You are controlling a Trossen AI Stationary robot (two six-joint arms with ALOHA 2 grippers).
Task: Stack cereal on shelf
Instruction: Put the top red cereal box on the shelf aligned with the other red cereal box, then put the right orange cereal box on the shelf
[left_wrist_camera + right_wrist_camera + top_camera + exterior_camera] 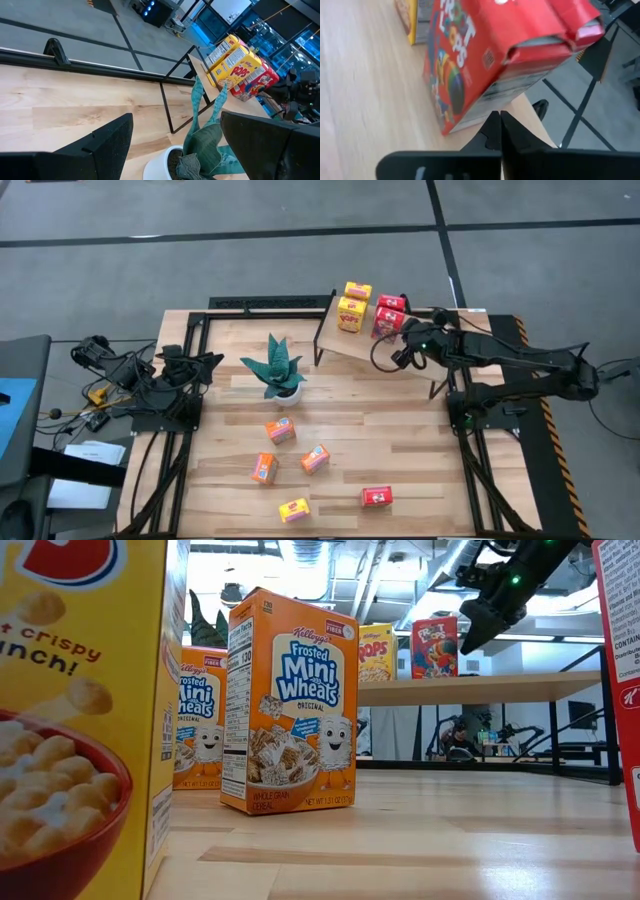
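The right gripper (406,343) hovers over the right part of the light-wood plank shelf on thin black legs (352,345), its two dark fingers (499,131) pressed together with nothing between them. Just beside the fingertips stand two red cardboard cereal boxes (388,315); in the right wrist view the nearer red box (485,60) fills the frame, close to the fingertips but apart from them. To their left on the same shelf stand two yellow cardboard cereal boxes (353,307), one behind the other.

The left gripper (207,364) waits at the table's left side near the back, its fingers (107,142) spread wide and empty, facing the teal spiky plant in a white pot (276,370).

On the large wooden slatted tabletop (410,450), in front of the plant, three orange cardboard cereal boxes (280,430) sit loosely grouped. Nearer the front edge lie a third yellow box (294,509) and a third red box (377,497), well apart from each other.
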